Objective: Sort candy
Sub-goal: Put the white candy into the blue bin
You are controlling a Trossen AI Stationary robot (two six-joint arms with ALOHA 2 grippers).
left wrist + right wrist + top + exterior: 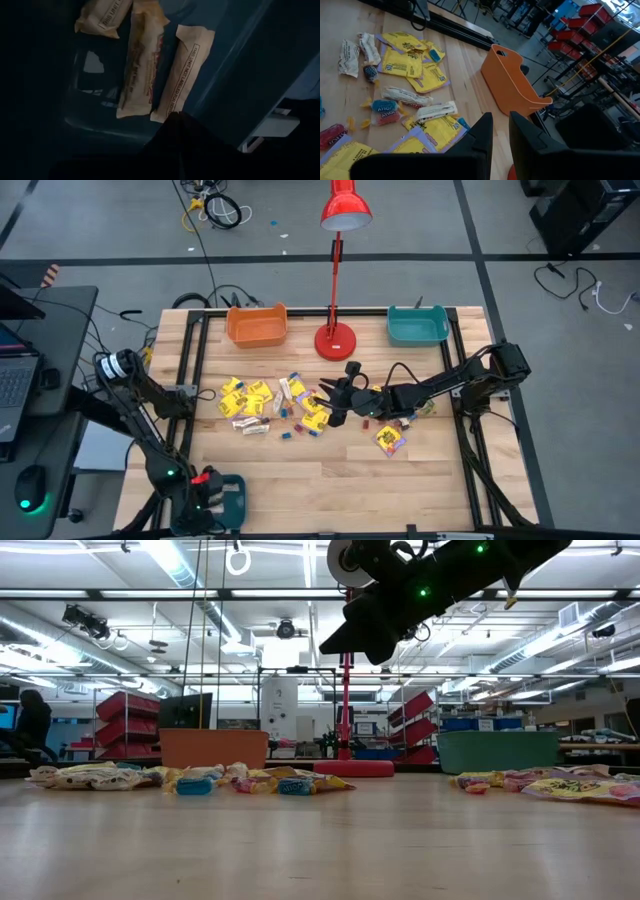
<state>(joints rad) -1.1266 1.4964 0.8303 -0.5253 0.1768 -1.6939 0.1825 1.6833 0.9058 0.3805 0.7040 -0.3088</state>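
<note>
Your surroundings: wooden table (pixel 330 470), red lamp (pixel 337 330) between orange bin (pixel 256 326) and teal bin (pixel 417 325) at the far edge, candy (pixel 262 402) strewn mid-table. Your right gripper (pixel 336 402) reaches out raised over the pile, jaws slightly parted, nothing visibly held. Your left gripper (pixel 172 120), clenched, sits in a dark teal tray (pixel 232 498) at the near-left corner above beige bars (pixel 142 55); little else shows there.

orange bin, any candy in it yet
No, in the high view the orange bin shows only its bare floor, and the candy lies spread on the table.
</note>
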